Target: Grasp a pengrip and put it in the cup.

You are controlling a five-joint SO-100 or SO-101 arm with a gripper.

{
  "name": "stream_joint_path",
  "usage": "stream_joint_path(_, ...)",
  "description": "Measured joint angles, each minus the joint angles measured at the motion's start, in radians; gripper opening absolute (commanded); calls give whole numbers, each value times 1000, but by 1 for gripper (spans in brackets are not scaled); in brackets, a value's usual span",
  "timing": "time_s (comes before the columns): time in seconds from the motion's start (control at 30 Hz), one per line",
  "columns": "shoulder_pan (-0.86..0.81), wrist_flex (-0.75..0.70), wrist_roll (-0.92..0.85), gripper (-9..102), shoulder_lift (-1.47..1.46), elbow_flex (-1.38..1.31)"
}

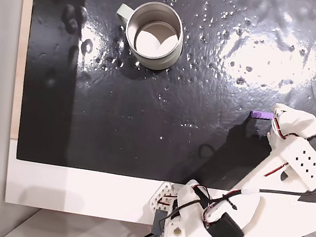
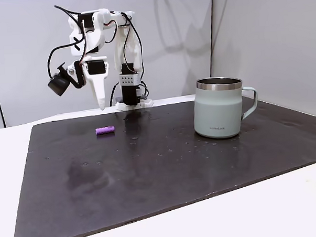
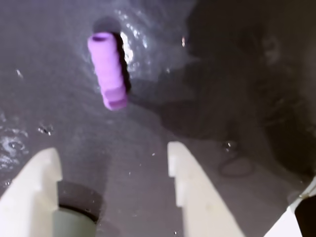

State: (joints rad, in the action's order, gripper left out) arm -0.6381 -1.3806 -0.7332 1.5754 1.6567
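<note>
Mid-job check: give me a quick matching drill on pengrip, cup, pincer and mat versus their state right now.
Things:
1. pengrip
2. cup
3. pincer
4. mat

States:
a. open, holding nothing
b. black and glossy, covers the table
c. upright, handle showing
d. lying on its side on the mat

Pairs: 1-d, 2-c, 3-a, 4-b

White desk (image 2: 288, 207) carries a glossy black mat (image 2: 165, 170), wrinkled, with bright glare at upper right of one fixed view (image 1: 260, 44). Pale grey wall panels (image 2: 270, 35) behind, a vertical seam right of centre. Soft shadows on wall.
</note>
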Motion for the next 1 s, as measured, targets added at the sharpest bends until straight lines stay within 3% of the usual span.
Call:
stream_joint_path(0.67, 12, 295, 5, 20, -164, 155)
stream_joint_path(0.87, 32, 357, 6, 4, -158, 204)
stream_joint_path(1.0, 34, 360, 21, 0, -149, 219)
